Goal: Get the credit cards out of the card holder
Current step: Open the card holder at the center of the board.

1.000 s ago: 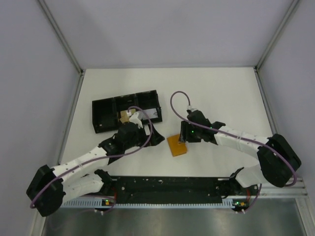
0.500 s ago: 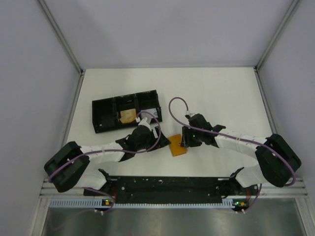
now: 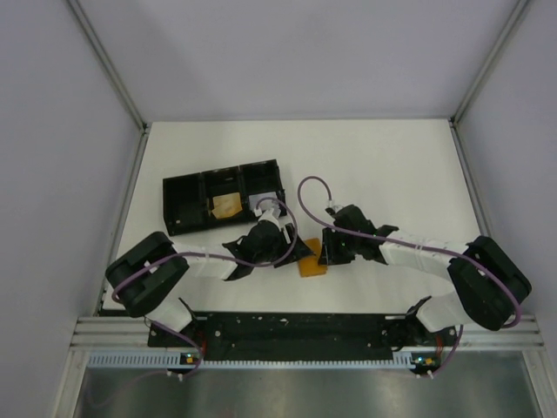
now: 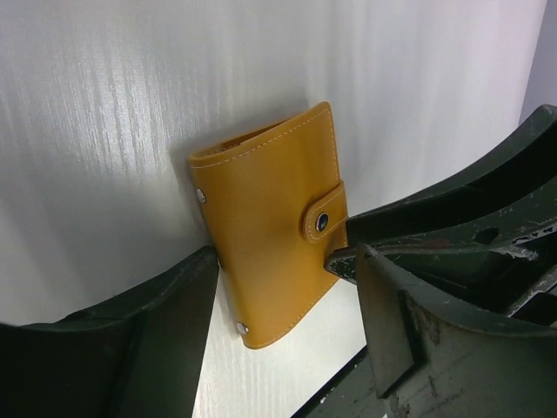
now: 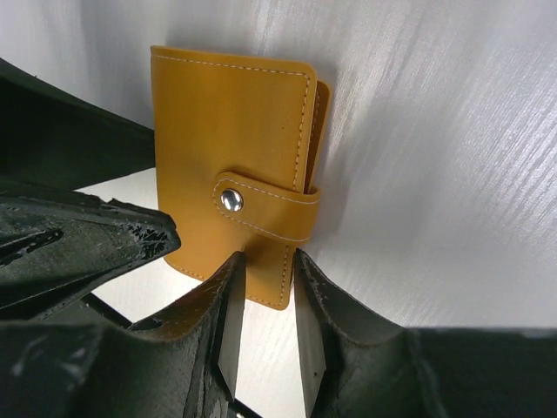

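Orange-tan card holder (image 4: 261,209): left gripper (image 4: 278,266) arrived, jaws straddling it; right gripper (image 5: 270,266) narrowed, unclamped.

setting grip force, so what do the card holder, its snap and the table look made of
The card holder looks like leather or faux leather: mustard-orange, smooth satin face, pale stitching along the edges. Its snap is a shiny silver stud, probably metal. The table is white, faintly streaked with a soft sheen; laminate or plastic, unclear which.
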Controlling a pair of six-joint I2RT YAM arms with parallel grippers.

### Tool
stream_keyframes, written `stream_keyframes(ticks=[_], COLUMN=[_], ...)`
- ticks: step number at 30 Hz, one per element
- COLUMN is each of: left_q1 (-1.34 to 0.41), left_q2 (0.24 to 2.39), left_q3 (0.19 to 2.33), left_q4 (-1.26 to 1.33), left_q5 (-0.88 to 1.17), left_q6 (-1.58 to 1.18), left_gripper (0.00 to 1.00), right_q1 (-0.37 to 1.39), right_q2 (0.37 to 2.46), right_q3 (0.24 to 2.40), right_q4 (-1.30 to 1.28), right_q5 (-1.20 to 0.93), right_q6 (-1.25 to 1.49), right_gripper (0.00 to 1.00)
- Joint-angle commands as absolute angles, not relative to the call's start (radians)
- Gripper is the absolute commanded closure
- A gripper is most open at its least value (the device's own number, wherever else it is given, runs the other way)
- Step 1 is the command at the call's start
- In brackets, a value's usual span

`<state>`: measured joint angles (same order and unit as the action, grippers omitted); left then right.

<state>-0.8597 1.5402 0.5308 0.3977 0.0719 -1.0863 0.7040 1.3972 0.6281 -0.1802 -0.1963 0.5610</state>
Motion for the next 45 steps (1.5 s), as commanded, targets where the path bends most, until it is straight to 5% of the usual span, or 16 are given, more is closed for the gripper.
stream_keyframes(ticks=[1,5,11,22,45], left_q1=[-0.874,-0.88,-0.884,-0.9,-0.931], left_q2=[1.572,1.583,1.551,1.459,1.46], left_q3=[0.554,0.555,0.529,0.52,0.54], left_q4=[0.462,0.474,0.477,0.402,0.377], left_q5=[0.09,0.095,0.063,-0.027,-0.089], left_q6=[-1.106,-1.108,-1.101,-1.074,-1.065], left_gripper=[0.34,0.5,1.0,1.0,1.0], right_q1=[0.704,0.704,0.719,0.871,0.899], right_q2=[1.407,1.411,1.394,1.37,1.474], right_q3=[0.618,0.614,0.641,0.85,0.847], right_q4=[-0.114,-0.1,-0.142,-0.365,-0.339], right_q5=[-0.219,-0.222,-0.184,0.215,0.11], right_q6=[0.572,0.58,0.565,0.518,0.571], right_gripper=[0.72,0.72,0.68,0.57,0.62])
